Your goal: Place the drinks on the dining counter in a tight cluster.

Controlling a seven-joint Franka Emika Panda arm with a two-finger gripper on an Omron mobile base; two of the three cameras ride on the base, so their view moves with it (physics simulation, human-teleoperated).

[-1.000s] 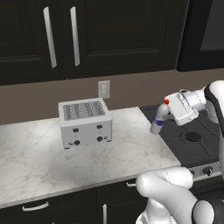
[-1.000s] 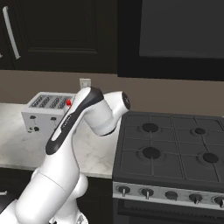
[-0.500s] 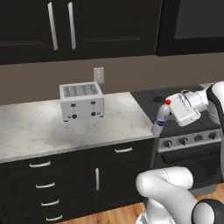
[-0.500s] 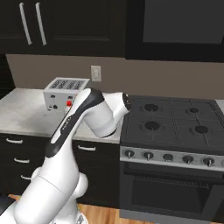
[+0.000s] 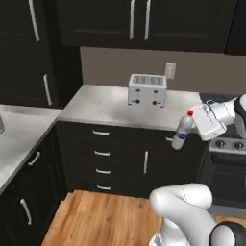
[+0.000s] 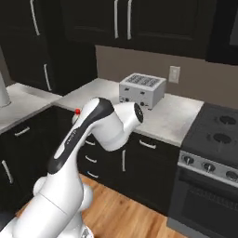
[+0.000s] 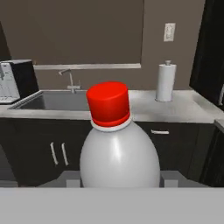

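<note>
Claw (image 5: 186,130) grips pale bottle (image 5: 183,129); hand cam: sink (image 7: 54,101), paper towel (image 7: 166,82).

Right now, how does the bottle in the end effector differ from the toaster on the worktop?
The small pale bottle is held in the air in the end effector, tilted; the toaster sits flat on the worktop. The bottle is rounded and red-capped; the toaster is boxy and silver.

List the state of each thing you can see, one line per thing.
Small pale red-capped bottle: capped, held off the counter, tilted.
Gripper: shut on the bottle.
Toaster: upright on the marble worktop, slots empty.
Drawers: closed.
Paper towel roll: upright beside the sink.
</note>
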